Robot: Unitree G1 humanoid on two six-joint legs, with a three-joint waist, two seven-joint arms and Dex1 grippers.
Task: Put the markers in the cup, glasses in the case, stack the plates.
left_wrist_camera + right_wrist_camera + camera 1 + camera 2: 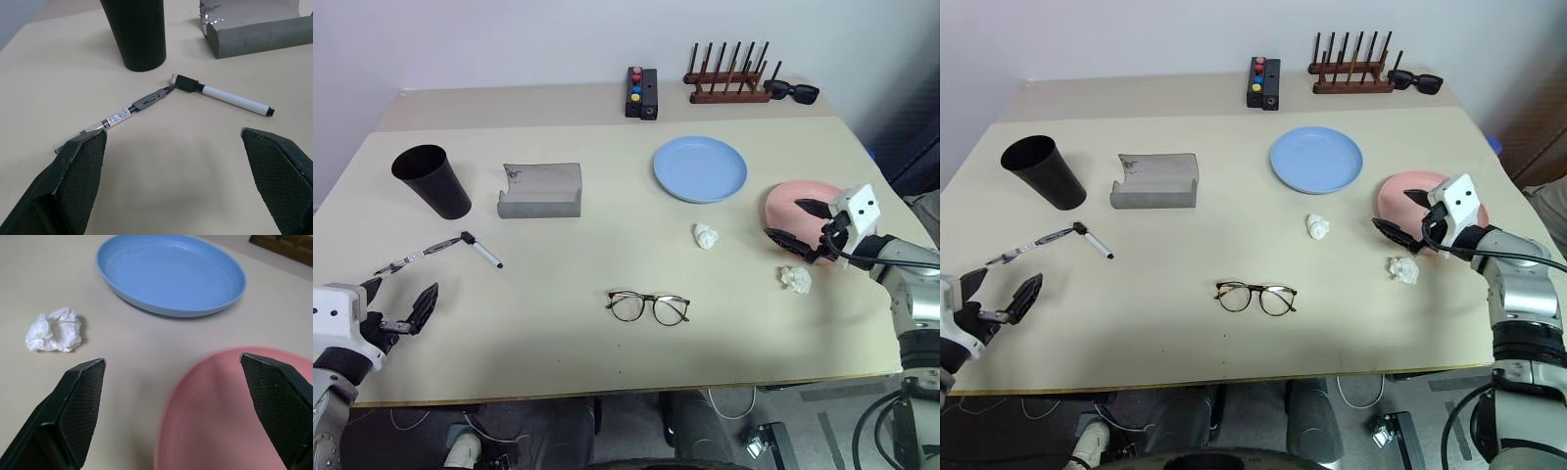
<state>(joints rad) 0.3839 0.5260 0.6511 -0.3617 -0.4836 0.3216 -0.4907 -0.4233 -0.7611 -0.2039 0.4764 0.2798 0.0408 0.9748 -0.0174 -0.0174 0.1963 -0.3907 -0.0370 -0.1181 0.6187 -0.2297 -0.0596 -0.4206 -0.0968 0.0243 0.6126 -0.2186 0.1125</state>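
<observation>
From the head camera, a beige table (558,343) carries every item. The black cup (432,180) stands upright at the far left, with the grey case (541,190) just to its right, lid raised. Nearer the front, two markers lie end to end in a shallow V: one with a white barrel (483,253) and one with a printed barrel and grey clip (419,257). The glasses (648,306) rest folded near the centre front, lenses toward the robot. The blue plate (700,167) lies flat right of centre; the pink plate (800,203) sits further right, apart from it. Two crumpled tissues lie between and below the plates, one (705,235) near the blue plate and one (795,278) below the pink plate. At the back stand a black button box (641,92), a wooden rack (726,78) and black sunglasses (792,92). The left gripper (401,305) hovers at the front left, spread wide and empty, just short of the clip marker. The right gripper (798,223) is spread wide and empty over the near edge of the pink plate. From the left wrist, both markers lie ahead between the parted fingers (80,161), cup and case beyond. From the right wrist, the pink plate lies between the parted fingers (83,396), with the blue plate and one tissue beyond.
</observation>
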